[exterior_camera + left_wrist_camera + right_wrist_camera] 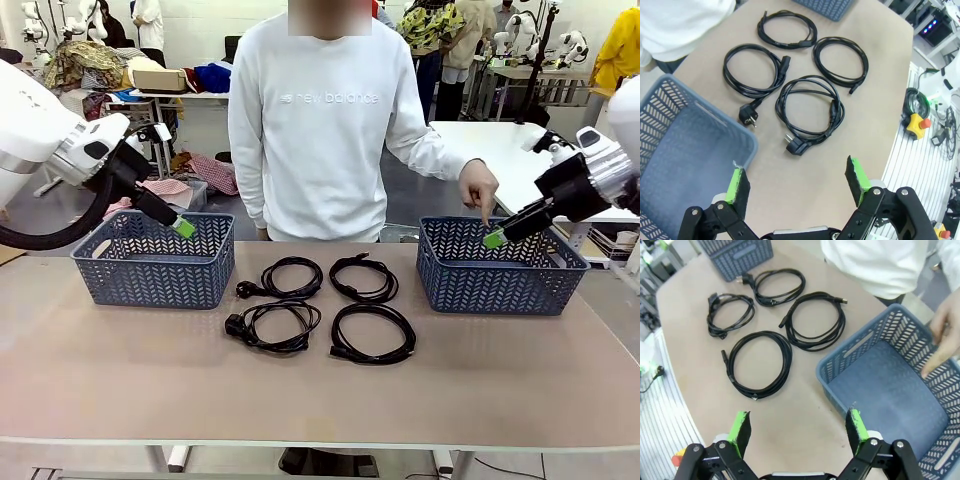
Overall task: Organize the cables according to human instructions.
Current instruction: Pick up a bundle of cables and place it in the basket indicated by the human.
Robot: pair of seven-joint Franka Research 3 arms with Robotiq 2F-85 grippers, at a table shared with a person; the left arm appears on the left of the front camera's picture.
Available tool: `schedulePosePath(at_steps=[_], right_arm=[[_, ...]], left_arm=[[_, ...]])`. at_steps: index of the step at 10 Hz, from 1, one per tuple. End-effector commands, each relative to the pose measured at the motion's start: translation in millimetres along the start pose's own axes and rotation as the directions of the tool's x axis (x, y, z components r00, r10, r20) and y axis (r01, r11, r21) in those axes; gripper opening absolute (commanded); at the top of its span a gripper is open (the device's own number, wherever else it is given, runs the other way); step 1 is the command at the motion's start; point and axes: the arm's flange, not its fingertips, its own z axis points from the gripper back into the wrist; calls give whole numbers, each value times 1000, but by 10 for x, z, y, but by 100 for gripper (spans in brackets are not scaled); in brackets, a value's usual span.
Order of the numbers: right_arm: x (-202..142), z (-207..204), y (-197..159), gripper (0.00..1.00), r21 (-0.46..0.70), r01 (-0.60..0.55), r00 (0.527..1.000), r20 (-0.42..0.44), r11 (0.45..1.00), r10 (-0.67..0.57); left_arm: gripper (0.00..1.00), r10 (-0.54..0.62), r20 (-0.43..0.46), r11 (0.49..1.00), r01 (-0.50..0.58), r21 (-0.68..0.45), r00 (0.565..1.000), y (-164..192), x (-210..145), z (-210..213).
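Left gripper point(795, 171) wide open, empty, right gripper point(798, 415) wide open, empty

A: Far side first: a white wall point(235, 20) runs across the back; the light is bright and even; the grey floor point(400, 195) stretches below it.
B: Rear left, a table is heaped with crumpled fabrics point(85, 62); a beige box point(160, 79) sits among them; red patterned cloth point(207, 172) lies low near the floor.
A: Rear right, a white table point(500, 145) stands at an angle; a yellow garment point(618, 45) hangs at the frame's edge.
B: Closest in, the matt tan tabletop point(320, 390); from the left wrist view, a yellow emergency-stop box point(914, 125) with a red button sits beyond the tabletop's end, near loose black wires.
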Motion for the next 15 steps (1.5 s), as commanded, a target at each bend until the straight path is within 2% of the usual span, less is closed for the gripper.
schedulePosePath(at_steps=[1, 5, 9, 11, 15], right_arm=[[104, -128, 143, 100, -12, -50, 998, -45, 999, 49], [262, -638, 546, 100, 48, -164, 966, -196, 985, 170], [325, -1260, 885, 100, 133, -268, 880, -369, 954, 299], [325, -1462, 988, 100, 162, -292, 851, -406, 943, 333], [226, -1495, 1034, 100, 185, -292, 851, -397, 938, 343]], left_arm=[[100, -3, 20, 1000, 3, -17, 1000, 9, -17, -5], [100, -3, 20, 1000, 3, -17, 1000, 9, -17, -5], [100, -3, 20, 1000, 3, -17, 1000, 9, -17, -5], [100, -3, 20, 1000, 3, -17, 1000, 9, -17, -5], [100, -3, 20, 1000, 3, -17, 1000, 9, -17, -5]])
